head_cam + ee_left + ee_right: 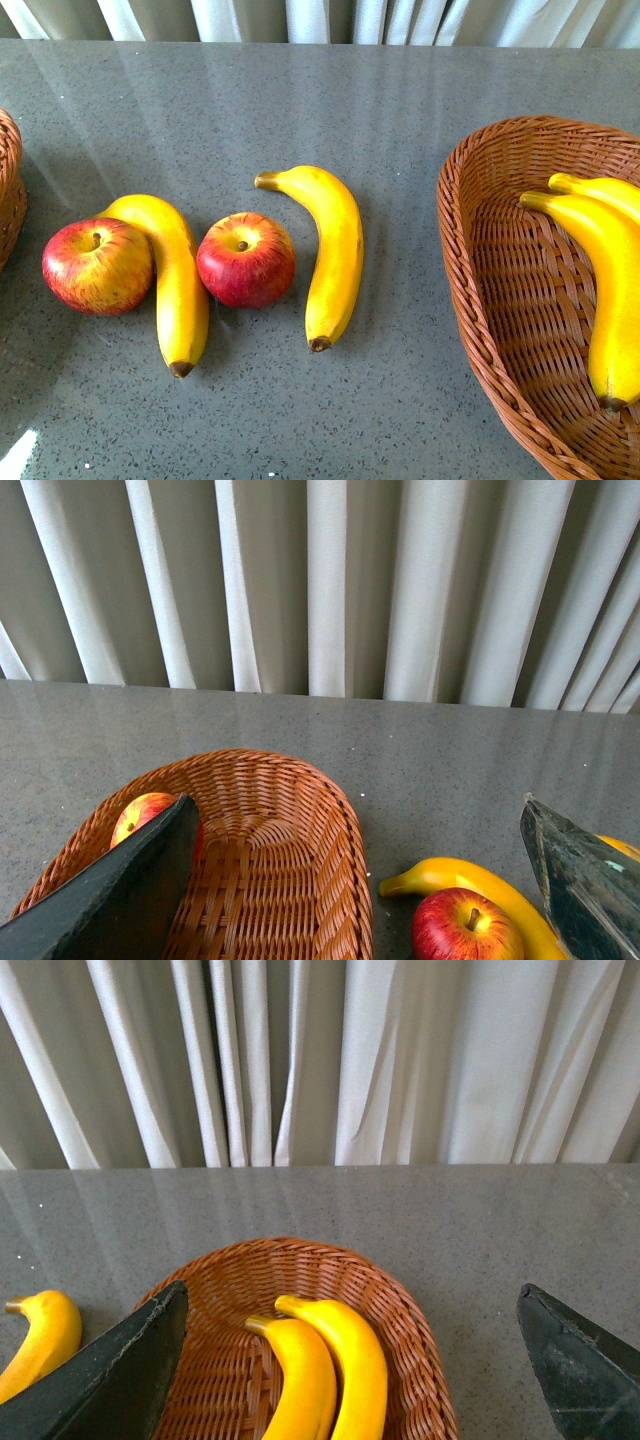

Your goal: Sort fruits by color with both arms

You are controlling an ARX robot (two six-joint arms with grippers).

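Nearest, both hands show only as dark finger blades at the edge of their own wrist views. The left hand [357, 810] is spread wide with nothing in it. Between its fingers lies the left basket [270, 810], brown wicker, holding one red apple [140, 815] that is partly hidden behind a finger. The right hand [352, 1292] is also spread wide and empty, and it frames the right basket [405, 1300]. In that basket two bananas [345, 1360] lie side by side, stems toward the far side. Neither hand appears in the front view. On the grey speckled tabletop [400, 420], between the two baskets, four fruits lie in a row. The left apple [97, 266] touches the left banana [172, 280], which curves around it. The middle apple [245, 259] sits just beside that banana on its other side. The right banana [328, 255] lies near the middle apple but apart from it, with its brown tip nearest the camera. Beyond the tabletop's far edge hangs a pale pleated curtain [300, 20].
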